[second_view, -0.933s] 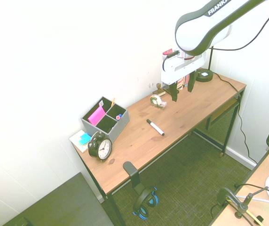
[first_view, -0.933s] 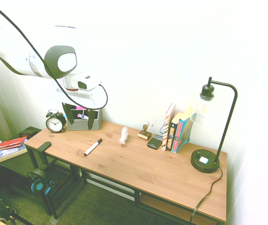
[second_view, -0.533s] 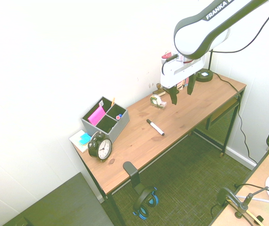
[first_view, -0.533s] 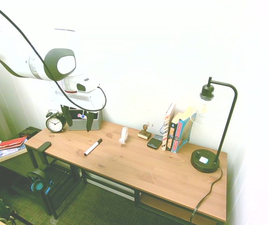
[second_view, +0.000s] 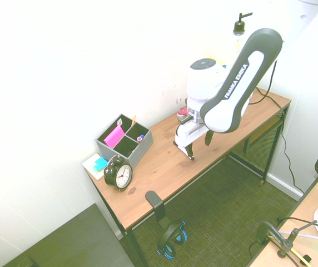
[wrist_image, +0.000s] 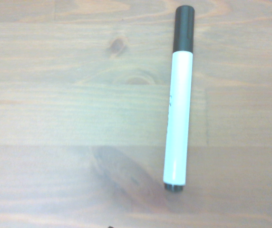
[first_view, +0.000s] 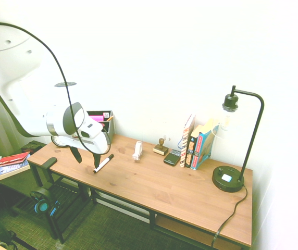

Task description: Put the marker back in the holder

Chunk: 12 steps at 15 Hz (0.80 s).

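The arm has come down almost straight and now hangs low over the marker (first_view: 103, 163), left of centre in the first exterior view. The marker lies flat on the wooden surface (first_view: 159, 187), black cap toward the wall. The hand (first_view: 86, 158) points down with its fingers spread wide either side of the marker's near end, gripping nothing. The holder stands at the surface's left rear, the alarm clock (second_view: 118, 173) beside it.
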Available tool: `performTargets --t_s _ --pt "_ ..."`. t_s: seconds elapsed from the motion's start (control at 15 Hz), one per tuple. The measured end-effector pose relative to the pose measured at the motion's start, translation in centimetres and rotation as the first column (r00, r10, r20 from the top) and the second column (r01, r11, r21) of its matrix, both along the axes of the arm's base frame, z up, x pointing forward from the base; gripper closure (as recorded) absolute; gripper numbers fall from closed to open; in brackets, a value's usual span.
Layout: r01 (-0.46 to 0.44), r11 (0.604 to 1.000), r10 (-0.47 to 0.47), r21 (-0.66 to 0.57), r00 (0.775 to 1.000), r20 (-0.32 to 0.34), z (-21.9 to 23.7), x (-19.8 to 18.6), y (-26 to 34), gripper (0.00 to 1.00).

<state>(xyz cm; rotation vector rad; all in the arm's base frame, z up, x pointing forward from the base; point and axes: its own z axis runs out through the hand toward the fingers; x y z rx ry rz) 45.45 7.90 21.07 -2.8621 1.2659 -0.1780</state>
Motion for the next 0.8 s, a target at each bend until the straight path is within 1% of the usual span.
performTargets --t_s 0.2,0.33,0.53,0.8 --pt "0.013 1.0 -0.013 0.008 1.0 -0.006 -2.7 3.0 1.3 1.0" --pt "0.026 0.999 -0.026 0.026 1.0 -0.008 -3.6 4.9 2.2 1.0" --pt "0.029 0.999 -0.029 0.046 1.0 -0.008 -3.8 6.9 2.4 1.0" --pt "0.031 0.999 -0.03 0.043 1.0 -0.007 -4.0 8.2 2.0 1.0"
